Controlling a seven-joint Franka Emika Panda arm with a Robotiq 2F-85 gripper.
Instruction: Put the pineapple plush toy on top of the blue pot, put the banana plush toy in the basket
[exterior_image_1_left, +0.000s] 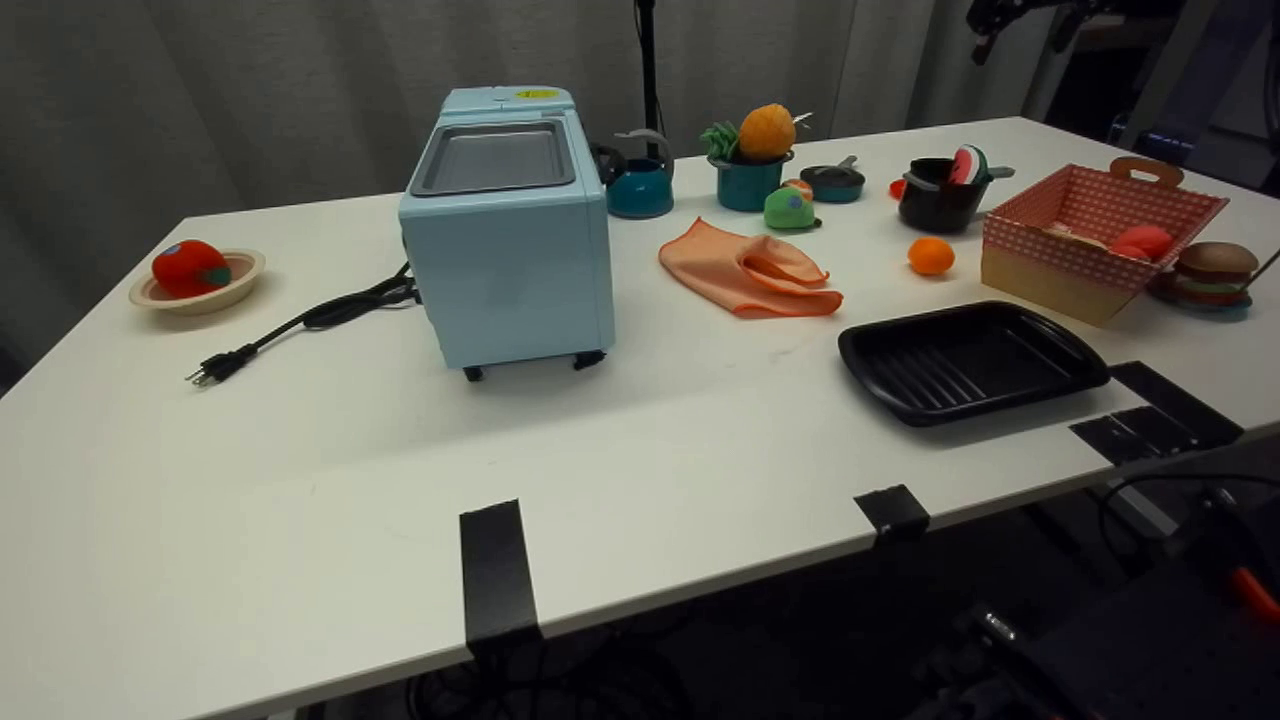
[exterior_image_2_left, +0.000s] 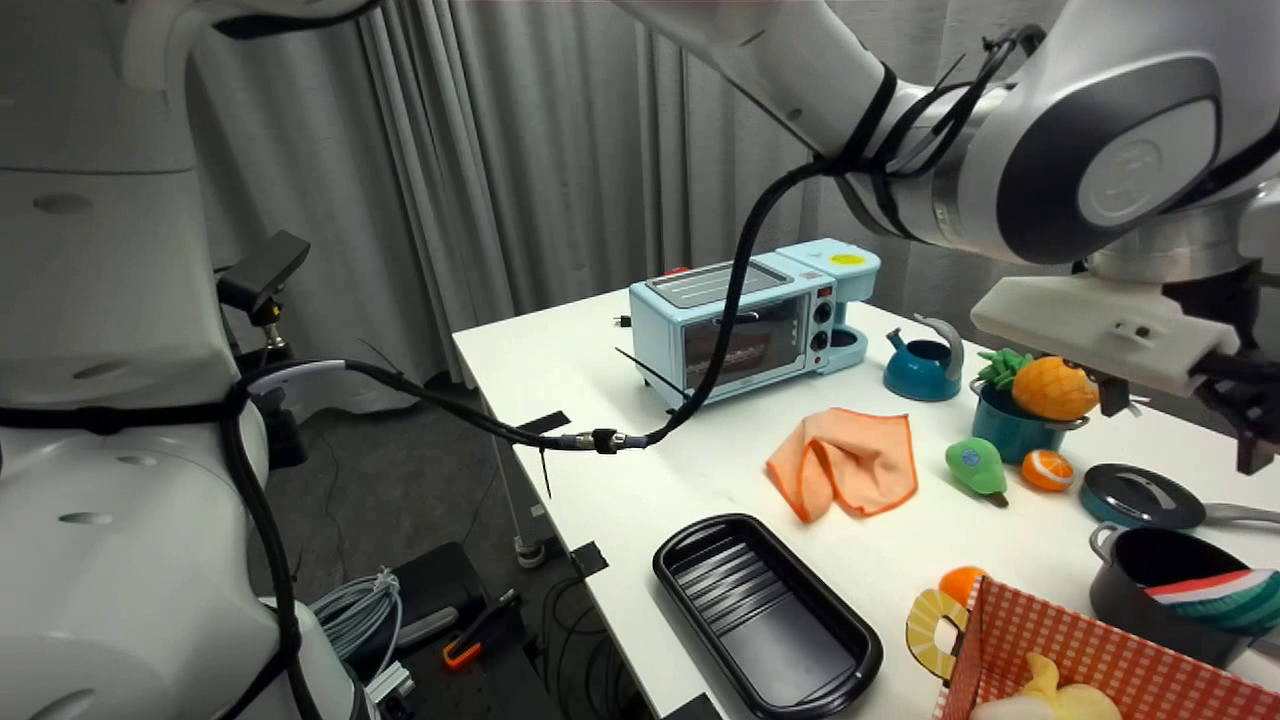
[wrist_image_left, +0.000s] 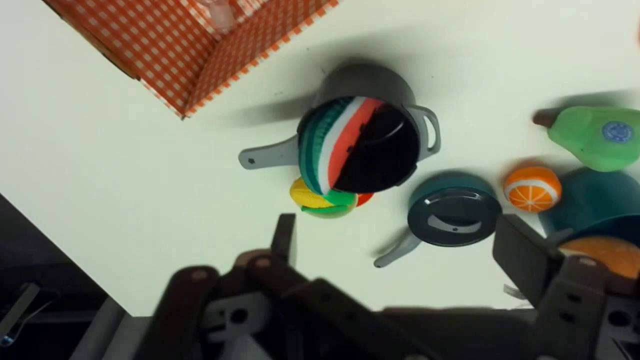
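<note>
The pineapple plush toy (exterior_image_1_left: 767, 132) lies on its side atop the blue pot (exterior_image_1_left: 748, 187), near the far edge of the counter (exterior_image_1_left: 650, 450). Toward the end edge stands the basket (exterior_image_1_left: 1045, 272), with what is probably the banana plush toy (exterior_image_2_left: 1060, 698) inside (an exterior view crops it, so check). Your gripper (wrist_image_left: 397, 227) hangs high, spread wide, holding nothing. Sweep low past the blue pot and you could topple the pineapple plush toy, which looks merely perched; cross low to the basket and you may clip the watermelon toy (wrist_image_left: 336, 145) leaning from the black pot (wrist_image_left: 370, 82).
</note>
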